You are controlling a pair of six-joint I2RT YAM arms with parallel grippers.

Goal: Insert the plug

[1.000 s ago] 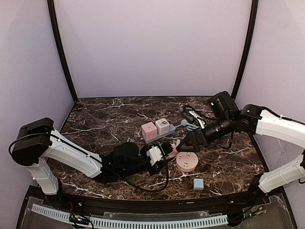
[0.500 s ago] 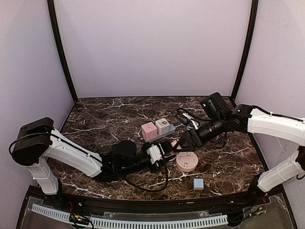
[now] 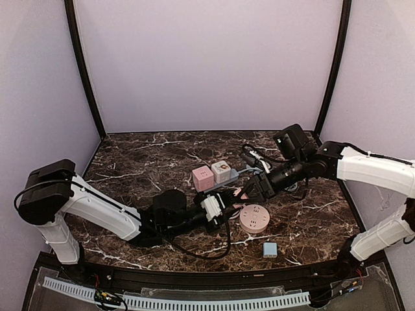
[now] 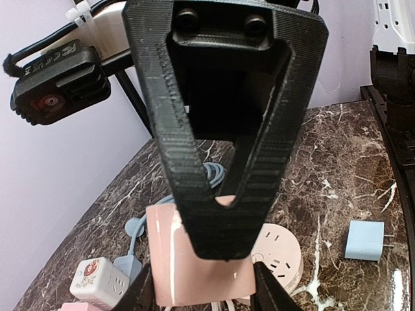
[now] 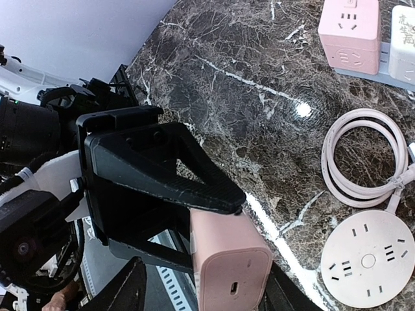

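The plug [image 5: 230,265] is a pink charger block with a small port on its end face. It is held off the table, left of the round pink socket strip [image 3: 254,218]. My left gripper [image 4: 204,291] is shut on the plug [image 4: 175,259], one finger on each side. My right gripper [image 5: 204,295] reaches in from the right and straddles the same block. Its right finger [image 5: 282,295] is against the block, while its left finger [image 5: 130,288] stands apart from it. In the top view both grippers meet at the plug [image 3: 237,193].
A pink cube socket [image 3: 203,177] and a white cube socket [image 3: 222,171] sit on a grey strip behind. A coiled white cable [image 5: 363,159] lies by the round strip. A small blue charger [image 3: 270,249] lies nearer the front. A black cable [image 3: 214,251] loops under the left arm.
My right gripper has shifted only slightly at the plug and its jaws have narrowed around it. The left gripper has kept its hold and barely shifted.
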